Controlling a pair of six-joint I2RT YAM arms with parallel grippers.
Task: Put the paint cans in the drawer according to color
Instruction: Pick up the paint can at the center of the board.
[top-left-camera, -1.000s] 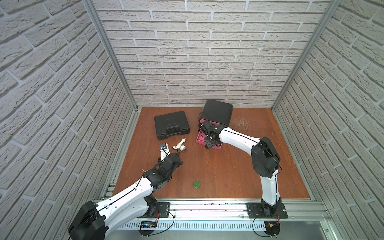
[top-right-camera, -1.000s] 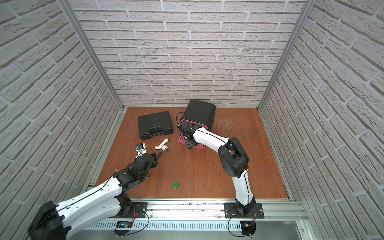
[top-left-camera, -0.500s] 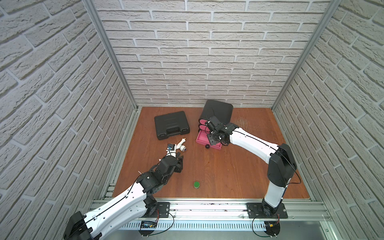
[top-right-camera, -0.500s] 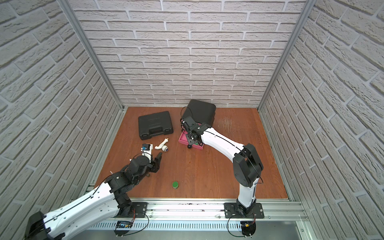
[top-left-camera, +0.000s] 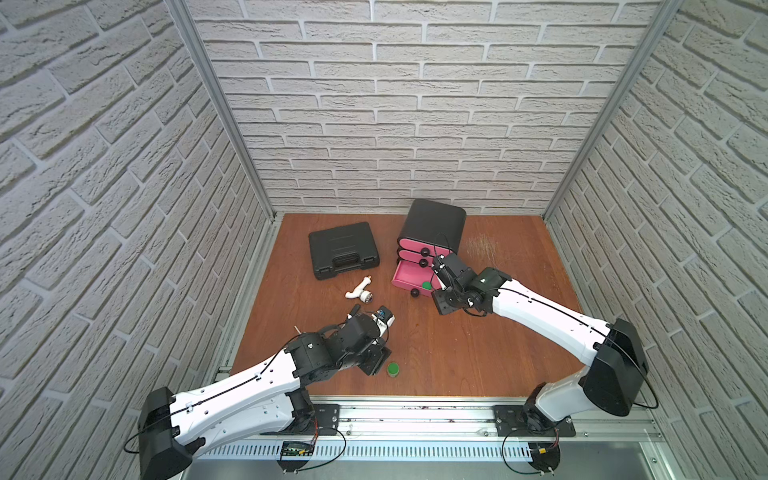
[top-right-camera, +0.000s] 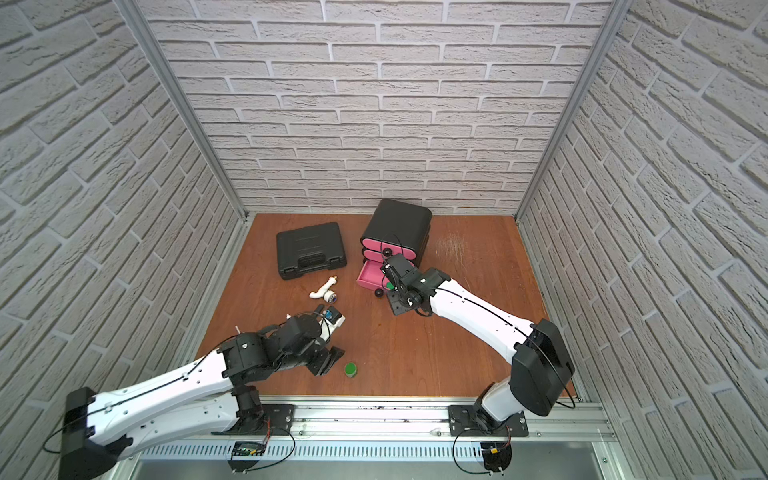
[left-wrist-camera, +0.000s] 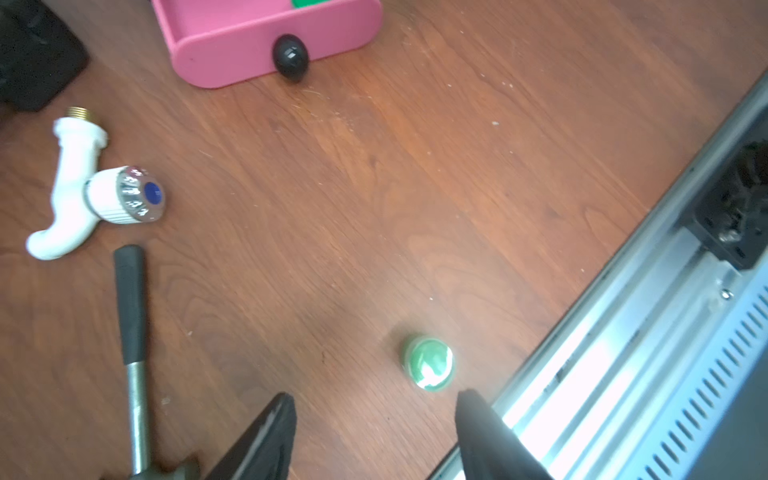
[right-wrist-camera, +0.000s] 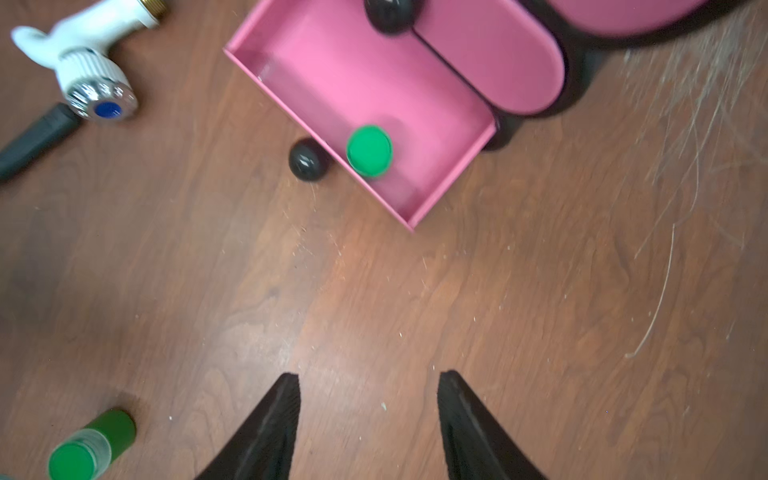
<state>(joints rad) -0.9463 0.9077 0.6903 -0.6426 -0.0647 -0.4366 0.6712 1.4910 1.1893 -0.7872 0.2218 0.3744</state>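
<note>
One green can (left-wrist-camera: 428, 364) stands on the table (left-wrist-camera: 415, 187) near its front rail. It is just ahead of the left gripper (left-wrist-camera: 376, 401), whose jaws stand apart with nothing between them. A second green can (right-wrist-camera: 369, 151) sits in the pulled-out bottom drawer (right-wrist-camera: 332, 75), against its front wall. The right gripper (right-wrist-camera: 368, 378) hovers over bare wood before that drawer, jaws apart and empty. A hammer (left-wrist-camera: 131, 307) and a white tap (left-wrist-camera: 75, 187) lie near the left arm, with a black case (top-left-camera: 343, 254) beyond them.

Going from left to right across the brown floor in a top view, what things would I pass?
Black case → loose green paint can → green paint can in the drawer, inside the open pink drawer.
</note>
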